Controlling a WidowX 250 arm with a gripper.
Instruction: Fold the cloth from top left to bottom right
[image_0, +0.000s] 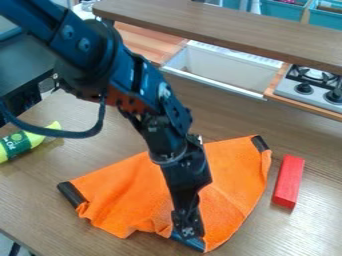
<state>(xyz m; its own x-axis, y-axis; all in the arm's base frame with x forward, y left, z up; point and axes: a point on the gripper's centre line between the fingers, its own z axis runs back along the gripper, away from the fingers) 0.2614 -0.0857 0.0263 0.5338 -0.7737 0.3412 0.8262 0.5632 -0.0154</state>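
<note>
Watching the gripper (188, 232) at the near edge of the orange cloth (127, 192), likely there to settle the fold, we can't tell whether it's open or closed!

Block (288, 180) right of cloth (133, 190), bottle (20, 143) left, sink (224, 68) behind.

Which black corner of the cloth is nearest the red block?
The upper-right corner; the other black corner is at the cloth's left end, far from the block.
</note>
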